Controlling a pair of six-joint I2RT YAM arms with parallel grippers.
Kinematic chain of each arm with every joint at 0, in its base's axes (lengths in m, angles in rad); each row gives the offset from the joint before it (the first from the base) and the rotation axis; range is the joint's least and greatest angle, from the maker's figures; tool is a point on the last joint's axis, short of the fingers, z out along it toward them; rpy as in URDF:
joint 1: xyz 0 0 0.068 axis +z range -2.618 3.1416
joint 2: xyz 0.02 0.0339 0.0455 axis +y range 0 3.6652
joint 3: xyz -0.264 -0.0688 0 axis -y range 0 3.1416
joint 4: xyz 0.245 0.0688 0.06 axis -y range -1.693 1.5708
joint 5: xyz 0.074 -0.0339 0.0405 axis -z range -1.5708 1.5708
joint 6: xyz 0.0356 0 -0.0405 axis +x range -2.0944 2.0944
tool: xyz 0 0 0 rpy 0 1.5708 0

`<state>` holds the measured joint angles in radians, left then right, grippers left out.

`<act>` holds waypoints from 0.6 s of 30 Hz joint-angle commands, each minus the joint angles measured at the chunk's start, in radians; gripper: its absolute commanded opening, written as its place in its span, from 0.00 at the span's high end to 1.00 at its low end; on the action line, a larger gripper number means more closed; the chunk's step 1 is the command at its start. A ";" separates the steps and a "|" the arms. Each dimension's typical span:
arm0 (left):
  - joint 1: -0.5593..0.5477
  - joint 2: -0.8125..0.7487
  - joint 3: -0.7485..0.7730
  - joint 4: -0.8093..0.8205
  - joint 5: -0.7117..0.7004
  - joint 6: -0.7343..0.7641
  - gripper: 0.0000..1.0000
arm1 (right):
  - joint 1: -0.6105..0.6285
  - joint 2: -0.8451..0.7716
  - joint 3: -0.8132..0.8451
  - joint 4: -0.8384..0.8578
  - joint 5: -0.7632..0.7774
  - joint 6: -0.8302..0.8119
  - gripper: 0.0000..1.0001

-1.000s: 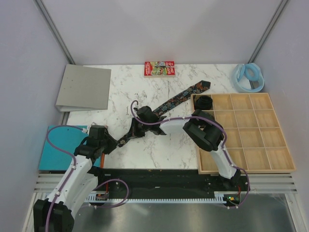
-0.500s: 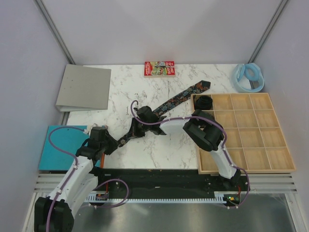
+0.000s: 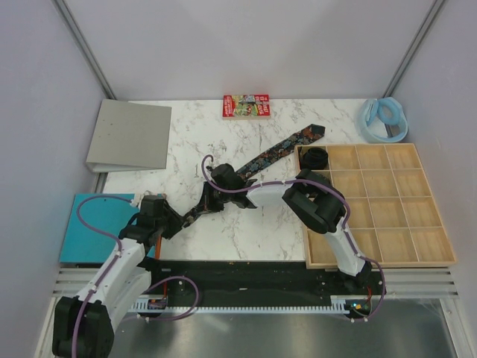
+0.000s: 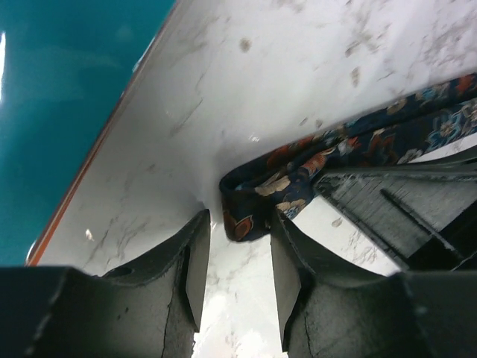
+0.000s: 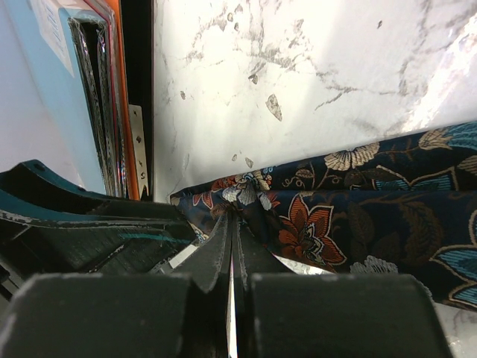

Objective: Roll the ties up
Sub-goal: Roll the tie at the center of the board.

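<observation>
Left claw (image 4: pixel 238 218) stands released, jaws apart, with the narrow folded end of the tie (image 3: pixel 276 151) lying right at their mouth, not yet pinched. That end sits toward 8 o'clock on the marble table (image 3: pixel 253 239), and the strip runs from there up toward 1 o'clock. Right claw (image 5: pixel 231 218) is clenched tight, its tips on the cloth just beside the fold, seemingly nipping a pinch of it. A rolled tie (image 3: pixel 314 157) already sits in the tray (image 3: pixel 432 259), in the corner compartment nearest 11 o'clock of that tray. The main risk, as I judge it, is slippage. The fabric looks thin, soft and smooth and the tabletop polished, so a close that lands slightly off could push the fold away instead of catching it, or catch only one layer and let the first turn spring open. The two claws are almost touching, so they could knock each other. The tie is dark navy with a small floral print, a flat narrow band doubled over at its tip; the tray is pale wood in square cells.
</observation>
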<state>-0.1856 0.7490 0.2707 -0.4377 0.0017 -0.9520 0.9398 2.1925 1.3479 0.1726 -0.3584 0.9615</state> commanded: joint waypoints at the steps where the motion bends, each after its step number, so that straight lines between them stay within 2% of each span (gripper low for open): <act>1: -0.002 0.039 -0.040 0.088 0.015 0.019 0.55 | 0.001 0.013 -0.020 -0.055 0.035 -0.029 0.99; 6: -0.002 0.012 -0.068 0.094 0.015 0.009 0.58 | 0.001 0.012 -0.027 -0.055 0.035 -0.023 0.99; 8: -0.002 0.006 -0.070 0.094 0.012 0.004 0.64 | 0.001 0.012 -0.029 -0.053 0.036 -0.024 0.99; 9: 0.000 0.010 -0.068 0.096 0.009 0.002 0.70 | 0.001 0.012 -0.029 -0.054 0.036 -0.024 0.99; 10: -0.002 0.012 -0.065 0.096 0.009 0.005 0.80 | 0.001 0.012 -0.030 -0.055 0.036 -0.024 0.99; 13: -0.002 0.015 -0.033 0.085 0.024 0.022 0.96 | 0.001 0.007 -0.026 -0.065 0.041 -0.024 0.99; 18: -0.002 -0.026 0.099 -0.041 0.038 0.036 0.98 | 0.004 -0.016 0.002 -0.105 0.053 -0.032 0.99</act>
<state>-0.1856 0.7525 0.2607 -0.3763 0.0326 -0.9508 0.9398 2.1921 1.3479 0.1692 -0.3576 0.9615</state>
